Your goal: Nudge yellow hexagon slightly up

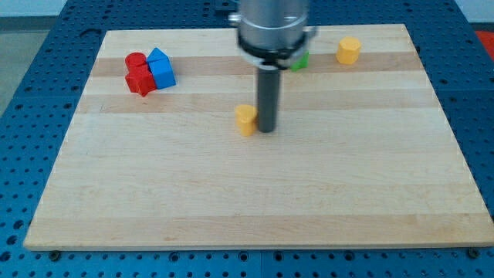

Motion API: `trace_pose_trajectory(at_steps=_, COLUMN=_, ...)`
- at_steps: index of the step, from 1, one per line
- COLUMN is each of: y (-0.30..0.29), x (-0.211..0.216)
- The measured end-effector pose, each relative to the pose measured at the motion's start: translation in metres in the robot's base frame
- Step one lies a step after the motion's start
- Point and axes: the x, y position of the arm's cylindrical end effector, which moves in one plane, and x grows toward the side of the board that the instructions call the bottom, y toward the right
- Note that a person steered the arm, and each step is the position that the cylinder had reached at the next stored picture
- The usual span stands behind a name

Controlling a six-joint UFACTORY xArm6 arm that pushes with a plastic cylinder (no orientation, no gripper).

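Observation:
A yellow hexagon-like block point(349, 50) sits near the view's top right on the wooden board point(255, 201). A second, smaller yellow block point(246, 120) lies near the board's middle; I cannot make out its shape. My tip point(267, 129) stands just right of this smaller yellow block, touching or almost touching it. The tip is far below and left of the yellow hexagon-like block.
A cluster at the view's top left holds two red blocks point(139, 73) and two blue blocks point(161, 69) pressed together. A green block point(300, 61) is partly hidden behind the arm's body, left of the yellow hexagon-like block.

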Motion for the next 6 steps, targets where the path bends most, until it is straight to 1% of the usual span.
trace_pose_trajectory(at_steps=1, y=-0.067, x=-0.027)
trace_pose_trajectory(at_steps=2, y=-0.133, x=-0.033)
trace_pose_trajectory(at_steps=3, y=-0.154, x=-0.033)
trace_pose_trajectory(at_steps=4, y=-0.068, x=-0.043)
trace_pose_trajectory(at_steps=5, y=0.031, x=-0.063)
trace_pose_trajectory(at_steps=6, y=0.121, x=-0.104)
